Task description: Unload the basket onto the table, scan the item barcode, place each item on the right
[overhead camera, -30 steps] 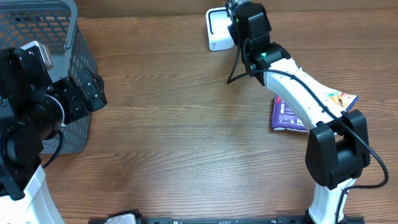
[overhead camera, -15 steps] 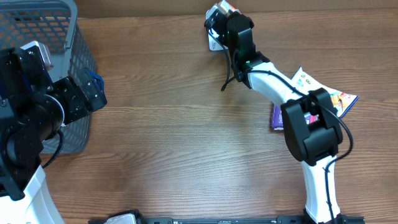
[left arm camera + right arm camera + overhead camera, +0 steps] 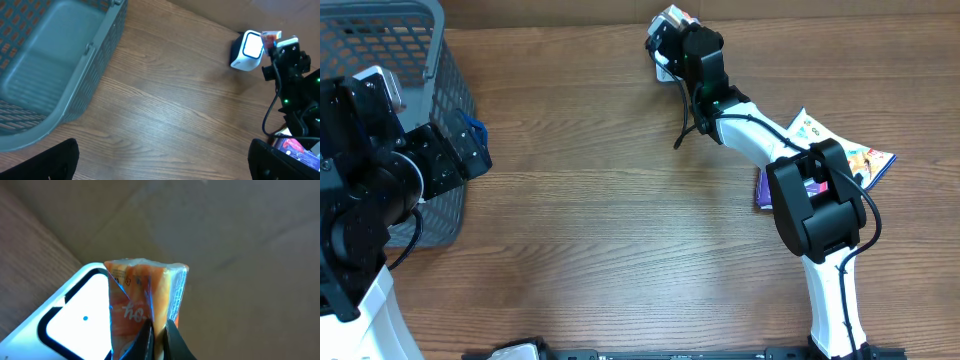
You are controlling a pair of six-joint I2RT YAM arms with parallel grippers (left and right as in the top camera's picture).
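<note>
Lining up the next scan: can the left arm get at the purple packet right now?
Probably not. The purple packet lies across the table, partly under the right arm at its elbow, while the left arm sits by the basket with open jaws.

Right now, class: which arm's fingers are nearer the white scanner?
Right. Its fingers hold an orange packet right at the scanner; the left fingers hang open across the table, beside the grey basket.

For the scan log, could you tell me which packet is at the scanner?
The orange packet, pinched in the right gripper before the white scanner; the purple packet and the multicoloured packet lie on the table.
</note>
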